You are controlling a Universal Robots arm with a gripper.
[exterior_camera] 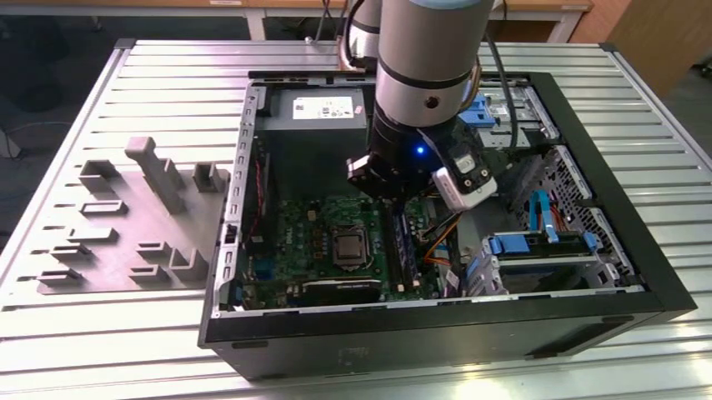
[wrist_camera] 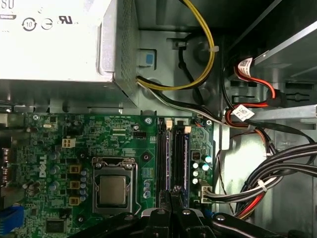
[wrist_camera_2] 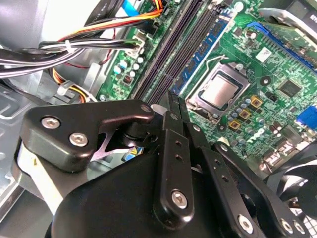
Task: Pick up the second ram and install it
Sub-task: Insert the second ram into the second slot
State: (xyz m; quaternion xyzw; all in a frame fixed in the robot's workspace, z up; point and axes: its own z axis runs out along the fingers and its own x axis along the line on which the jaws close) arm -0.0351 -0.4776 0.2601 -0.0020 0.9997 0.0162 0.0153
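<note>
Arm is down inside the open PC case (exterior_camera: 445,332). The gripper (wrist_camera_2: 173,101) sits low over the motherboard (wrist_camera: 124,134), at 1 end of the RAM slot bank (wrist_camera: 168,158). Fingers (wrist_camera_2: 166,148) are drawn narrow, nearly together, with no wide gap between them.

The second ram (wrist_camera_2: 213,44) reads as the blue stick standing on edge in the slot bank, on the side toward the CPU socket (wrist_camera: 111,191). It's in a slot, not lying loose. Can't tell for sure which stick is the 1st and which the 2nd. Can't tell whether the tips touch its top edge, pinch it, or hang just above. The pale end clips (wrist_camera: 168,122) show at the far end of the slots, but whether they're latched isn't readable.

Judged stage: insertion or seating, not pickup.

Risks:
- Force going in at 1 end only, so the stick tilts, 1 end seats and the other rides high, and the clip stays unlatched.
- Tips slightly off the stick's line, so the push lands on a neighbouring slot or on a clip, not on the stick edge.
- Notch not lined up with the slot key, so pressing harder stresses the board instead of seating the stick.
- The orange, yellow and black cable bundle (wrist_camera_2: 99,37) runs just beside the slot end. The wrist body could snag or drag it if the arm shifts sideways.
- CPU socket is near, so a sideways slip heads that way.
</note>
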